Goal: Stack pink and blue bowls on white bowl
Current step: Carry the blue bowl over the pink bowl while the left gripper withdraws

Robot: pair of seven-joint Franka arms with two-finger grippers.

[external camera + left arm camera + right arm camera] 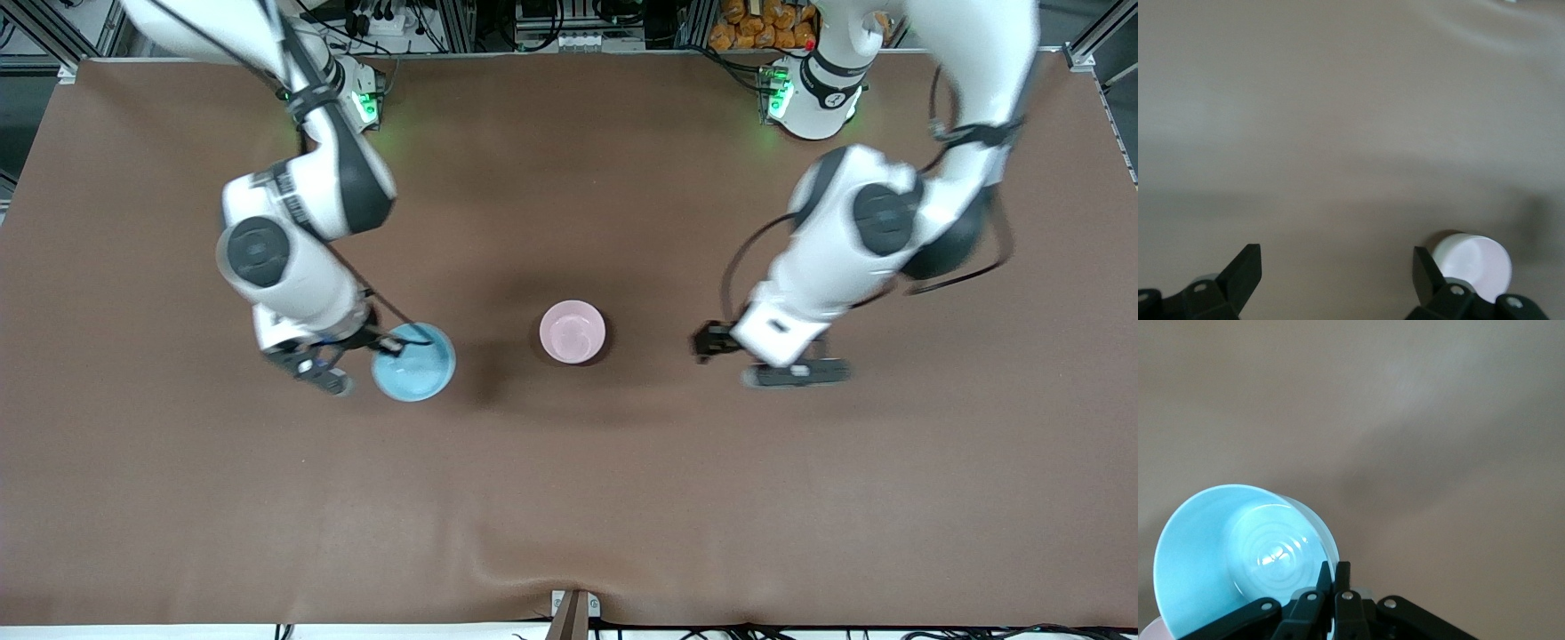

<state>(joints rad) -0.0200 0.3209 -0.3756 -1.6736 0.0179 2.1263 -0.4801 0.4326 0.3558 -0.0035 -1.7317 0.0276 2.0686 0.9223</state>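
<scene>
The pink bowl (573, 332) stands upright at the middle of the table; in the left wrist view the pink bowl (1475, 263) shows a whitish outer wall. My left gripper (709, 342) hovers open and empty beside it, toward the left arm's end; its fingertips (1336, 263) stand wide apart over bare cloth. The blue bowl (413, 362) hangs tilted over the table toward the right arm's end, with my right gripper (391, 341) shut on its rim. The right wrist view looks into the blue bowl (1238, 553), the rim pinched between the fingers of my right gripper (1335, 570). The white bowl is hidden.
A brown cloth (569, 498) covers the whole table, with a wrinkle near the front edge. A small clamp (571, 612) sits at that edge. The arm bases (813, 98) stand along the back edge.
</scene>
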